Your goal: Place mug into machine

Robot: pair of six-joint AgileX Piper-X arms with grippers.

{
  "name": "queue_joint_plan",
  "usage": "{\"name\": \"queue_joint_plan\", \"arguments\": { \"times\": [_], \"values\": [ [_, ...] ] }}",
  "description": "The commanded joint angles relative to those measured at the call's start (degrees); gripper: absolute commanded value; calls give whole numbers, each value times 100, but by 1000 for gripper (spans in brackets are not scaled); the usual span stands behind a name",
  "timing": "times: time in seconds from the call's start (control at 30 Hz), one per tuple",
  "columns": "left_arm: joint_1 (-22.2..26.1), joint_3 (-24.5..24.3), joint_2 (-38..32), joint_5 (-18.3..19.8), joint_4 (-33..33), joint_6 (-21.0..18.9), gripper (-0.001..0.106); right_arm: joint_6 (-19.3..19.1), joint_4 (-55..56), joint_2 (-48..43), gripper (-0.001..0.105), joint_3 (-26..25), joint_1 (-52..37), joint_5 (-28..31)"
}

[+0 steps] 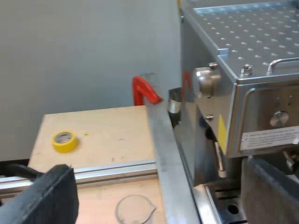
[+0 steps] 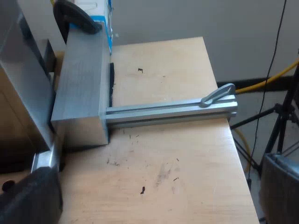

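Silver espresso machine (image 1: 261, 107) with dotted top; yellow tape roll (image 1: 65, 141).

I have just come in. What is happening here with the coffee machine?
The work is at an early point. The right gripper hangs open and empty over the wooden table, close to a metal rail. The left gripper hovers beside the espresso machine, near a measuring glass and a yellow tape roll that lie on the table.

One espresso machine (image 1: 243, 70), one measuring glass (image 1: 135, 208), one yellow tape roll (image 1: 64, 141)
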Motion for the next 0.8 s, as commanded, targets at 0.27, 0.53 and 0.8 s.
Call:
{"name": "queue_joint_plan", "arguments": {
  "times": [0.27, 0.53, 0.8],
  "values": [
    [-17, 319, -1394, -316, 694, -5, 73, -188, 501, -1506, 86, 243, -14, -25],
    [-17, 722, -2416, -457, 1279, -5, 73, -176, 850, -2288, 86, 448, -14, -25],
    [3, 1096, -2368, -628, 1160, 381, 73, -133, 910, -2433, 86, 1005, -14, -40]
  ]
}}
